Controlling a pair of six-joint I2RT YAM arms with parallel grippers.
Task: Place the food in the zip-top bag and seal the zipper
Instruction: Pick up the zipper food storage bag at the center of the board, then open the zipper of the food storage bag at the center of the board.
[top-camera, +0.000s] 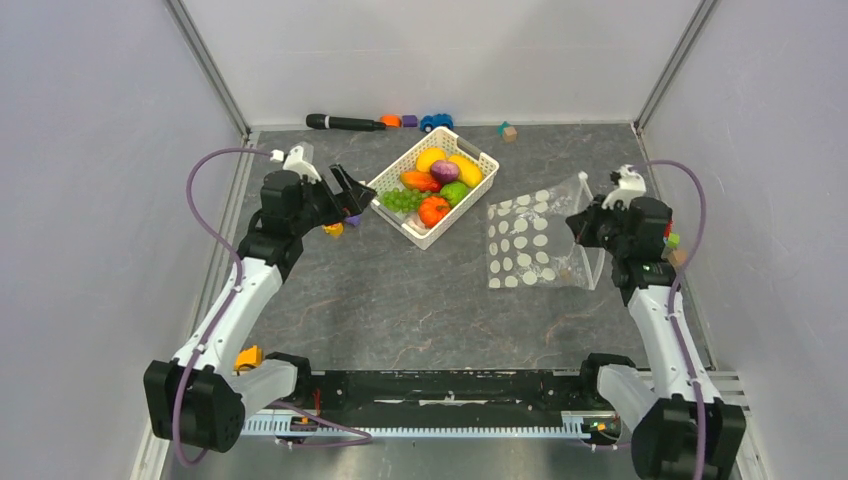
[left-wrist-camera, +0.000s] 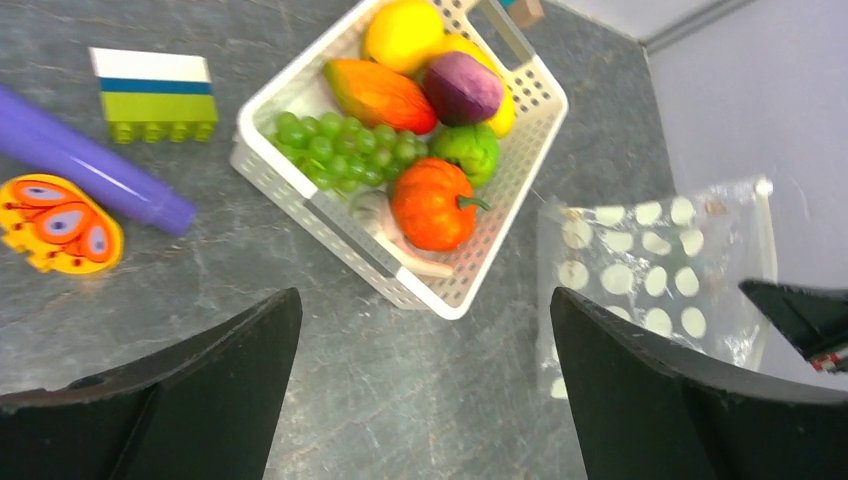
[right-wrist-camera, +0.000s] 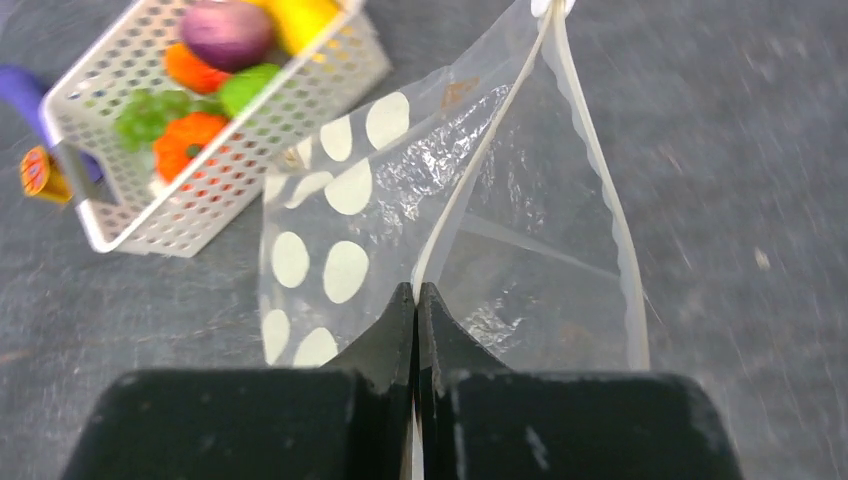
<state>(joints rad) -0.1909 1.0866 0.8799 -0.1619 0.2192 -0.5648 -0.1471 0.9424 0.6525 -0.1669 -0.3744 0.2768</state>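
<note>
The food (top-camera: 434, 180) lies in a white lattice basket (top-camera: 470, 198): yellow pieces, an orange piece, a purple piece, green grapes (left-wrist-camera: 345, 148) and a red-orange piece (left-wrist-camera: 432, 203). The dotted zip-top bag (top-camera: 530, 242) lies right of the basket. My right gripper (right-wrist-camera: 416, 291) is shut on one lip of the bag's mouth and holds it up, so the mouth gapes. The zipper (right-wrist-camera: 480, 160) runs away from the fingers along that lip. My left gripper (left-wrist-camera: 425, 310) is open and empty, above the table just left of the basket.
A purple cylinder (left-wrist-camera: 90, 165), a butterfly toy (left-wrist-camera: 55, 222) and a white-blue-green block (left-wrist-camera: 155, 95) lie left of the basket. A black microphone (top-camera: 343, 122), small blocks and a blue toy car (top-camera: 435, 122) lie along the back wall.
</note>
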